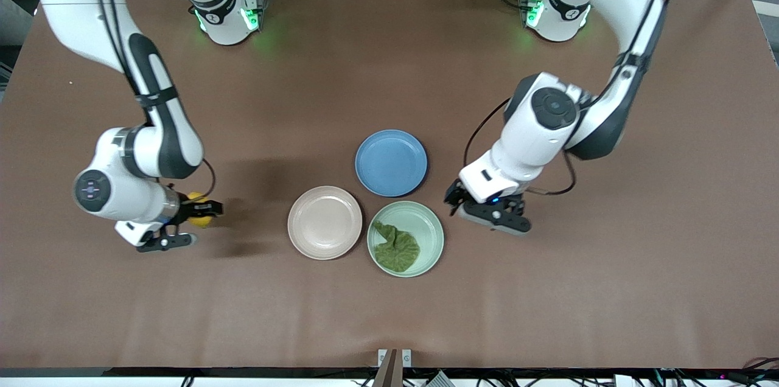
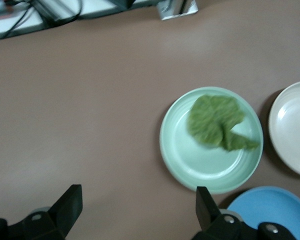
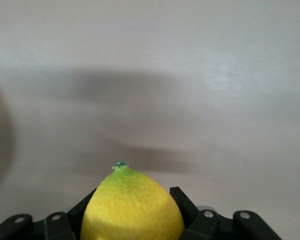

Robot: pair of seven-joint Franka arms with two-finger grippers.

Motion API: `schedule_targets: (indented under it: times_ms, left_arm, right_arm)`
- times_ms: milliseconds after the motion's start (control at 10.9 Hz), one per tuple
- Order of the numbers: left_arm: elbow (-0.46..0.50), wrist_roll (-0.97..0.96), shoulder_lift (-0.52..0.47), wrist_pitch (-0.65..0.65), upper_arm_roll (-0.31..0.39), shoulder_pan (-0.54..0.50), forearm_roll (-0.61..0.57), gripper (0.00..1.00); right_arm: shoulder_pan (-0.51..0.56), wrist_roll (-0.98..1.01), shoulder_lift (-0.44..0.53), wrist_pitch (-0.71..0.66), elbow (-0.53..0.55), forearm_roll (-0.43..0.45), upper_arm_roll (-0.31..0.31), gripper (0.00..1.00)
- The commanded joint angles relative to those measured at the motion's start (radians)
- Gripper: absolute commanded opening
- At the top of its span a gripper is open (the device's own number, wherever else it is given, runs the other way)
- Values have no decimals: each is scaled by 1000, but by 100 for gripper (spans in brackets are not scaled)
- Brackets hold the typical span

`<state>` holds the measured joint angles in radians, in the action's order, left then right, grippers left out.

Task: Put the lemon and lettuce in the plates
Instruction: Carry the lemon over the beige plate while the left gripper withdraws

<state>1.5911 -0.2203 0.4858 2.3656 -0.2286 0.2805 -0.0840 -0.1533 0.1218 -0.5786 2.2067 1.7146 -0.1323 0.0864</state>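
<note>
My right gripper (image 1: 206, 209) is shut on the yellow lemon (image 1: 196, 198) over the bare table toward the right arm's end, apart from the plates. In the right wrist view the lemon (image 3: 132, 207) fills the gap between the fingers (image 3: 184, 202), pointed tip outward. The lettuce (image 1: 397, 247) lies in the mint green plate (image 1: 429, 224). The pink-beige plate (image 1: 324, 223) beside it is empty. My left gripper (image 1: 455, 197) is open and empty, just beside the mint plate toward the left arm's end. The left wrist view shows the lettuce (image 2: 213, 121) in the mint plate (image 2: 171, 150) and the pink-beige plate (image 2: 292, 127).
An empty blue plate (image 1: 391, 163) sits beside the two plates, farther from the front camera; it also shows in the left wrist view (image 2: 270, 207). The brown table (image 1: 548, 302) lies around them. A small bracket (image 1: 393, 358) stands at the table's near edge.
</note>
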Motion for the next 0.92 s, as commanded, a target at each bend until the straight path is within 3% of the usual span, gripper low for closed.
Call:
schedule_targets:
  times_ms: [0, 458, 824]
  left_arm:
    - [53, 9, -136, -211, -6, -66, 4, 100]
    - [50, 30, -292, -520, -3, -199, 4, 100]
    - [43, 90, -357, -621, 2, -280, 4, 100]
  right_arm:
    - [-95, -170, -27, -15, -70, -10, 3, 50]
    - [-222, -413, -105, 25, -163, -9, 3, 50]
    - [-308, -580, -168, 71, -224, -7, 3, 50]
